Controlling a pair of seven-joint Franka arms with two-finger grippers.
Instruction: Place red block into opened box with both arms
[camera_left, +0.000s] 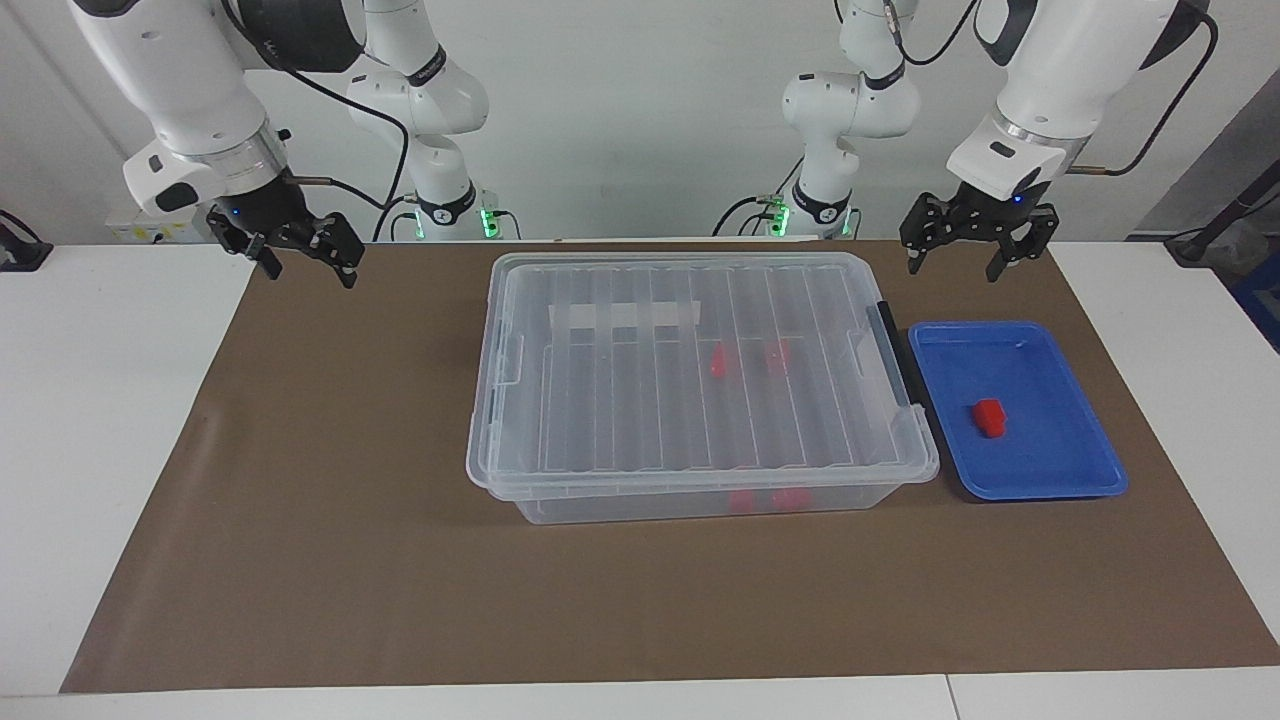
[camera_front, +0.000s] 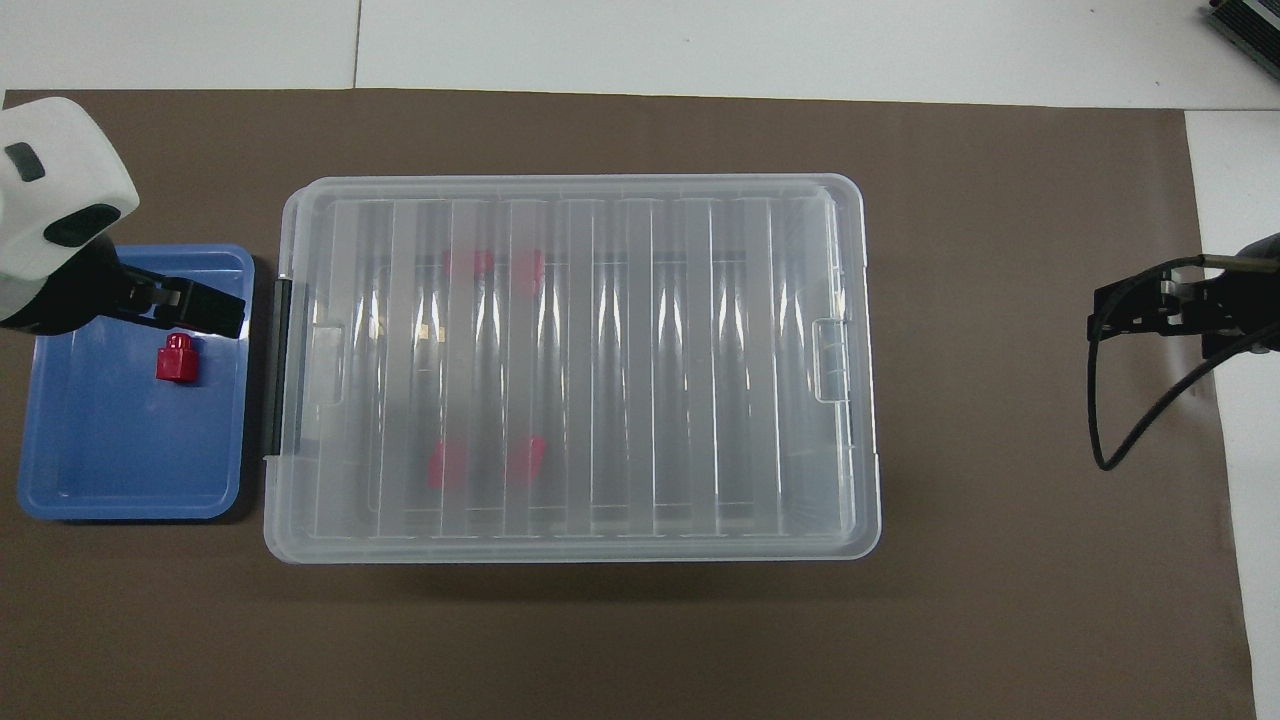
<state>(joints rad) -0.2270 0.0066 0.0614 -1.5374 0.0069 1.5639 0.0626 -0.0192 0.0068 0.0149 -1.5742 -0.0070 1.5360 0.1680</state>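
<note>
One red block lay loose on the floor of the blue tray, which sat just beside the box at the left arm's end of the table, on the brown mat. It looked like a small, light piece of hard plastic, stiff enough to take a firm pinch and probably smooth, so a grip could slip if taken on the stepped end; the two flat long sides of the wider body appeared to be the best place to take hold, with the fingers brought straight down over it. The box was a large clear bin, and its ribbed lid was on and covered the whole top, with a black handle on the side that faced the tray. The lid seemed light but broad and somewhat flexible, so it would likely need lifting by an edge before the block could go in. Four more red blocks showed dimly through the lid inside the box. Both arms were raised clear of the table. The left gripper hung over the tray, pointing down, its fingers spread and holding nothing. The right gripper hung over bare mat toward the right arm's end of the table, well apart from the box, pointing down, its fingers likewise spread and empty.
</note>
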